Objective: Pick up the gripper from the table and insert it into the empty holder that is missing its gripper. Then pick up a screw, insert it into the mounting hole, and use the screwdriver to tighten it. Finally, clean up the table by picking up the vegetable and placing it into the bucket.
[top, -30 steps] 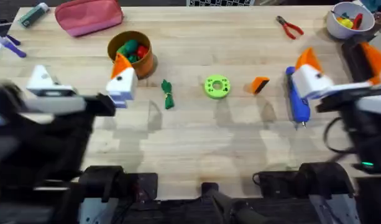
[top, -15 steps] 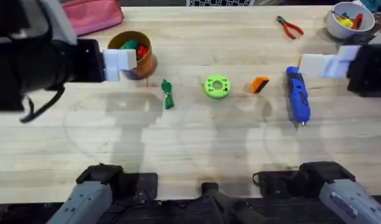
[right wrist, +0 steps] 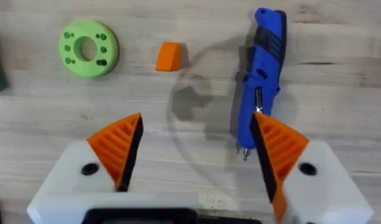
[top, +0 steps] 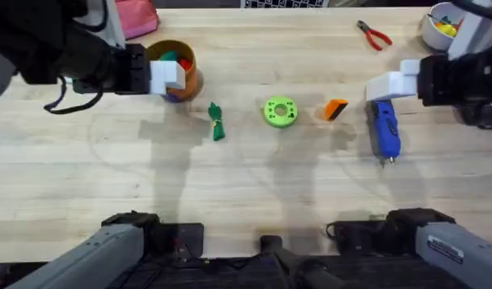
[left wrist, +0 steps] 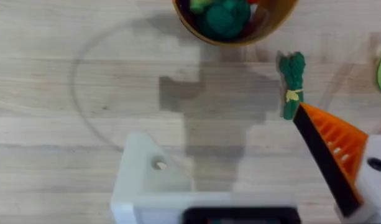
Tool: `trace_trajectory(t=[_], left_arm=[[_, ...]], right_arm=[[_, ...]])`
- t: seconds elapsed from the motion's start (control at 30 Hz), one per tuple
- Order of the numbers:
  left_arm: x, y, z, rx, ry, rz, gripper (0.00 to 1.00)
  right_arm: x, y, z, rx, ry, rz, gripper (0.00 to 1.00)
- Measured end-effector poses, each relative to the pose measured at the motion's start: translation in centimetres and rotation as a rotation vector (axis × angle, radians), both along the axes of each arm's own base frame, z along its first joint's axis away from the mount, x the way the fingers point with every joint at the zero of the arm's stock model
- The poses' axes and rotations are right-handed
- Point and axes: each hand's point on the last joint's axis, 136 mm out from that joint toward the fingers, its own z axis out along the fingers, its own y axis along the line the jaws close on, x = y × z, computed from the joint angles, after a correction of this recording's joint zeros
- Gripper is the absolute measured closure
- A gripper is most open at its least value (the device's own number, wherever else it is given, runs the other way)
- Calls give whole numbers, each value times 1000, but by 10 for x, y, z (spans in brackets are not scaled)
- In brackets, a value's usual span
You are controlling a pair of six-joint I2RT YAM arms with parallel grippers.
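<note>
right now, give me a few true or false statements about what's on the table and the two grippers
1. The gripper lies between the lime-green ring and the screwdriver. False: a loose orange wedge does.
2. The left gripper carries two orange pads. False: one; the other holder is bare.
3. The vegetable is inside the bucket. False: it lies on the table beside it.
4. The right gripper is open and holds nothing. True.

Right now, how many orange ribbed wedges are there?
4: one loose wedge beside the green ring, two on the right arm's jaws, one on the left arm's jaws. None seems hidden.
</note>
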Motion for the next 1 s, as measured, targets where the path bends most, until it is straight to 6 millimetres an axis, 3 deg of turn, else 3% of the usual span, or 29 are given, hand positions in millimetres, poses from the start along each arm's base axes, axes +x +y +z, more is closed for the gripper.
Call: trace_trajectory(t=[0.2, 0.4, 0.57, 0.83, 0.93, 1.0], left_arm=[[-19, -57, -23, -50, 148, -21, 13], [-18, -97, -61, -50, 276, 61, 13], [-3, -112, -100, -37, 338, 137, 14], [18, -112, -149, -46, 409, 200, 21], [21, -113, -159, -66, 432, 203, 137], [23, -115, -159, -79, 430, 193, 402]], right_arm=[[2, 0, -5, 1, 22, -3, 8], [2, 0, -5, 2, 22, -5, 8], [2, 0, -5, 3, 22, -7, 8], [1, 0, -5, 3, 25, -7, 8], [1, 0, -5, 3, 25, -7, 7], [1, 0, -5, 3, 25, -7, 8]])
